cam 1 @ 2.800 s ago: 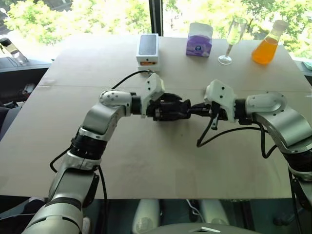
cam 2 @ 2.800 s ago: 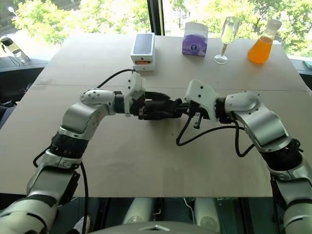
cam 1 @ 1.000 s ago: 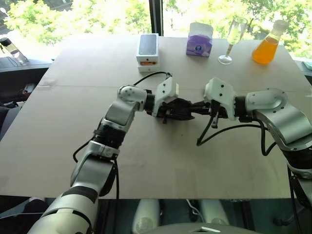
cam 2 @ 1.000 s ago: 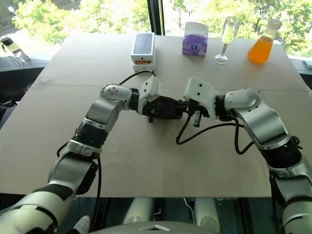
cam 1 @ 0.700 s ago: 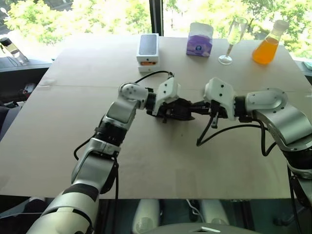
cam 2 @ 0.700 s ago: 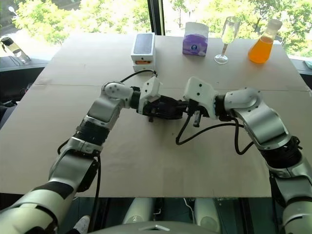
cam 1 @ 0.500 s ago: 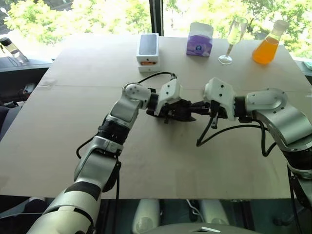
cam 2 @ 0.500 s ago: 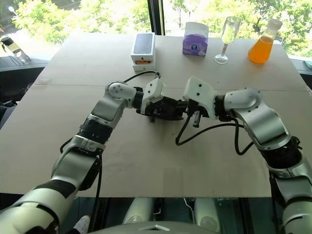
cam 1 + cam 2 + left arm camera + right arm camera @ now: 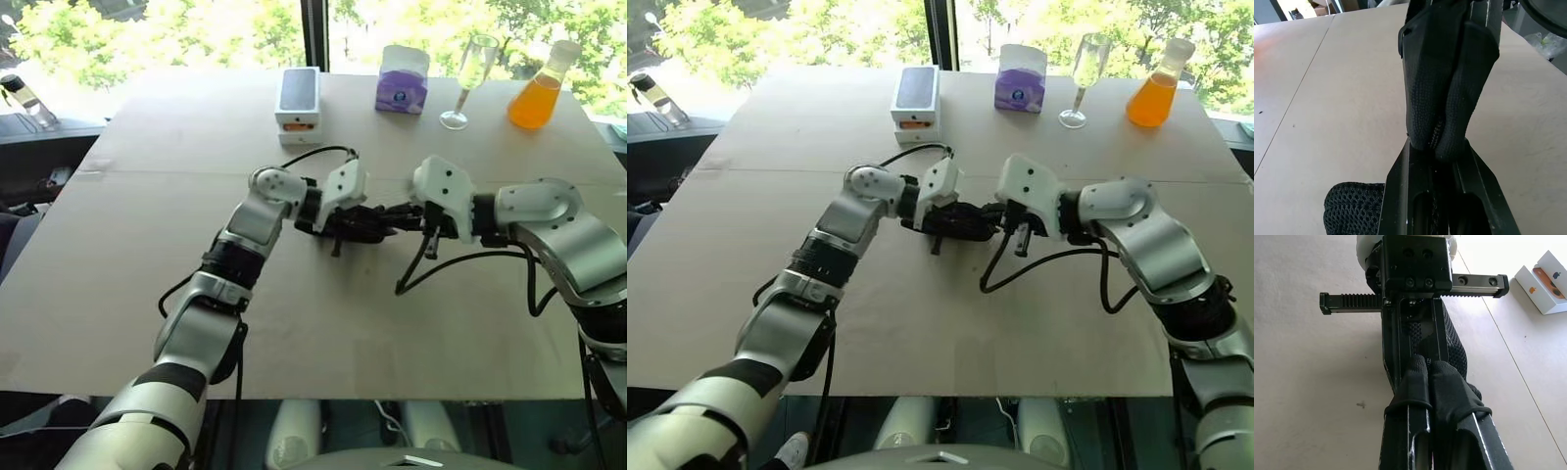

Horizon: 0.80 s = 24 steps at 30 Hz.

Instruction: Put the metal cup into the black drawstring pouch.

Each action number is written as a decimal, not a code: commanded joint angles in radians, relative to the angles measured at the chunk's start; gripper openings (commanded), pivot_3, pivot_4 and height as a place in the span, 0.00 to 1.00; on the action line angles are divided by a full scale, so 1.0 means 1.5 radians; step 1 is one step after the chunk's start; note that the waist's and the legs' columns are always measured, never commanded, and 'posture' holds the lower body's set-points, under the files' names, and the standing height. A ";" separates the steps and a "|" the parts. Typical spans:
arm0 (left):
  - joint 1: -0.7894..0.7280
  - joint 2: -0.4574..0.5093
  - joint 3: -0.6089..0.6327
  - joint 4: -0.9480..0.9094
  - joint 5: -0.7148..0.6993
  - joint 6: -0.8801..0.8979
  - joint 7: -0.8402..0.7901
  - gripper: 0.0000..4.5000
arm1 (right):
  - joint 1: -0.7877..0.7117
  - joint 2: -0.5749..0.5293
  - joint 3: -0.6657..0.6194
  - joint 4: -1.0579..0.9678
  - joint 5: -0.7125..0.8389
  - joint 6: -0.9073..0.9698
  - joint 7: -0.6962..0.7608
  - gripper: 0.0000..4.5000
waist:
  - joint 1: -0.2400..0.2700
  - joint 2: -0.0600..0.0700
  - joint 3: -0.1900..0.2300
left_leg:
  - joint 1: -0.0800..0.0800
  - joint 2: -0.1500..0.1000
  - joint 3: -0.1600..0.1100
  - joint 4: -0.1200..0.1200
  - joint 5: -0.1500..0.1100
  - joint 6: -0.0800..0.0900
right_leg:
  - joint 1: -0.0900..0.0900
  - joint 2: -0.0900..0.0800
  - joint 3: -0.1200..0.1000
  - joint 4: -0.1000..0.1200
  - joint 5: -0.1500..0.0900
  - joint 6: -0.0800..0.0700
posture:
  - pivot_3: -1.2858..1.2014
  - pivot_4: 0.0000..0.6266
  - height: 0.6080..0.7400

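Test tabletop by a window (image 9: 196, 29), brown board table (image 9: 127, 245), scattered household props

We see black mesh-textured pouch (image 9: 355, 223), beige table (image 9: 147, 245), white phone box (image 9: 298, 96), purple tissue pack (image 9: 401, 82), orange liquid in flask (image 9: 534, 100), clear wine glass (image 9: 468, 78).

Phone box (image 9: 298, 98), tissue box (image 9: 401, 80), glass (image 9: 470, 78), flask (image 9: 535, 88) along table (image 9: 118, 245) far edge.

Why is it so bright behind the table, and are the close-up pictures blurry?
Left eye view: sunlit trees through the window wash out the top; the table is evenly lit. Left wrist view: the black mesh pouch and the near fingers look sharp, the far background soft.
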 commanded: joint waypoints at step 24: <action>0.014 0.057 0.014 0.063 0.051 -0.039 0.054 0.01 | -0.040 0.053 -0.290 0.226 0.038 -0.015 -0.325 0.00 | 0.001 0.000 0.000 | 0.000 0.000 0.001 0.000 0.000 0.000 | 0.000 0.000 0.000 0.000 0.000 0.000 | 0.52 0.24 0.98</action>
